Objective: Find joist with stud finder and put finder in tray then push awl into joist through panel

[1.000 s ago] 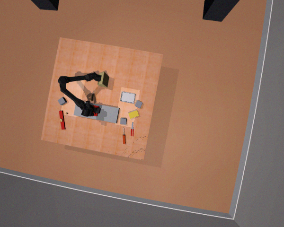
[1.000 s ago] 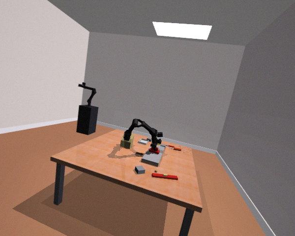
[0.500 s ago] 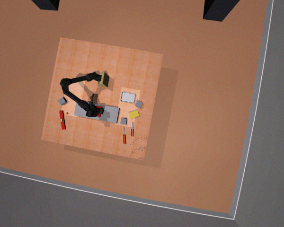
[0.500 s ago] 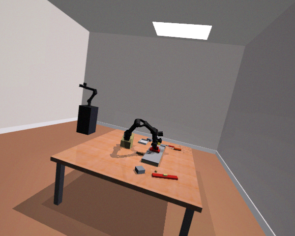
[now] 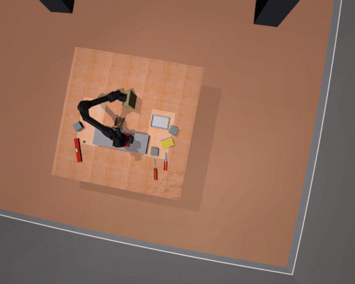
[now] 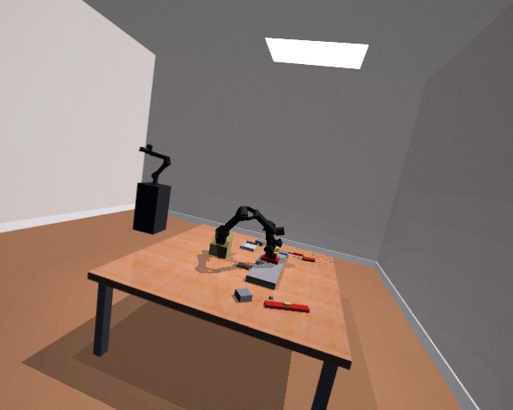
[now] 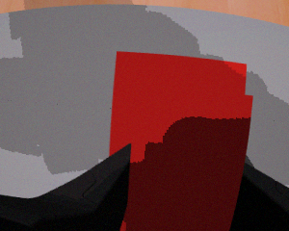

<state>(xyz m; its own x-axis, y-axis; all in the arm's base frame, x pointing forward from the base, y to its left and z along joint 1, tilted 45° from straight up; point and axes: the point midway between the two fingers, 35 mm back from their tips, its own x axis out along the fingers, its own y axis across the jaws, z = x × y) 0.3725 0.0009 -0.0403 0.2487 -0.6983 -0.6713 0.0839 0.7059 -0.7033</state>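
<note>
Mid-worktop [image 5: 94, 67] [image 6: 168, 282], gripper [image 5: 127, 139] [image 6: 271, 252] [image 7: 175, 156] is clamped on the red stud finder [image 5: 127, 143] [image 6: 270, 259] [image 7: 178, 96], over the grey panel [image 5: 141, 147] [image 6: 263, 277] [image 7: 58, 96]. Keep it flat, sweep slowly; awl location: can't confirm. Tray [image 5: 160, 121] [image 6: 249, 246] sits toward the worktop edge beyond the panel.

Gray blocks [image 5: 173, 130], three. Red level [image 5: 77, 149] [image 6: 286, 306], one. Tray [image 5: 160, 121] [image 6: 249, 246], one. Yellow block [image 5: 167, 142], one; pliers [image 5: 165, 160], one.

the tray [image 5: 160, 121] [image 6: 249, 246] lies open above, a grey block [image 5: 173, 130] [image 6: 260, 242] just beside.

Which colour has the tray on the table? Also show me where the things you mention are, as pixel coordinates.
White-grey inside with a darker rim; the tray [image 5: 160, 121] [image 6: 249, 246] shows best from the top.
</note>
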